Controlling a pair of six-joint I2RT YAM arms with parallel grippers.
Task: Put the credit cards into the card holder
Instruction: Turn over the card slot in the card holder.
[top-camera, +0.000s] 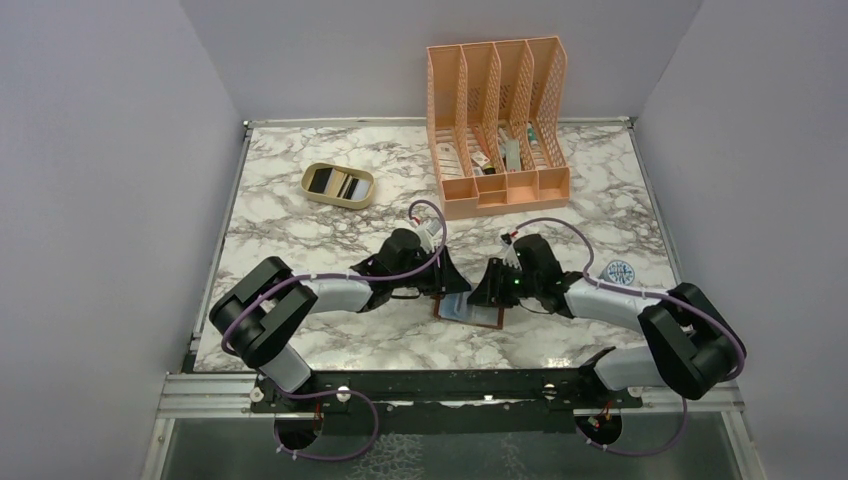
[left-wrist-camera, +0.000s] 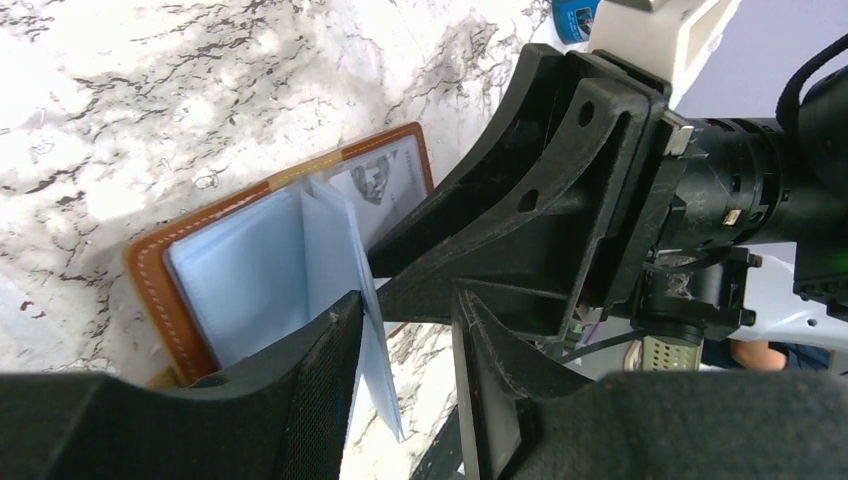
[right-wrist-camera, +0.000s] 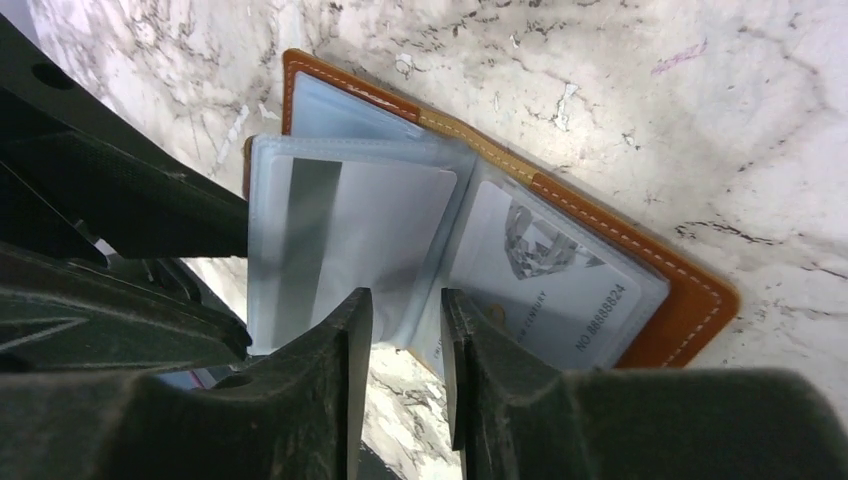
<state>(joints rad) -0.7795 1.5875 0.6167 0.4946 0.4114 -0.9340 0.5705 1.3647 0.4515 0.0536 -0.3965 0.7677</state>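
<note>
The card holder (right-wrist-camera: 700, 300) lies open under both sets of fingertips, a clear pocket leaf (right-wrist-camera: 380, 230) between each slightly parted pair. Left gripper (left-wrist-camera: 405, 330) and right gripper (right-wrist-camera: 405, 320) nearly touch; a beige tray (top-camera: 310, 185) sits well beyond.

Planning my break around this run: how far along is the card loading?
Done: the card holder holds a printed card in its pocket and a pale card in its raised sleeve. In hand: the left gripper and right gripper, both open, at that sleeve. Left: more credit cards lie in the beige tray.
</note>
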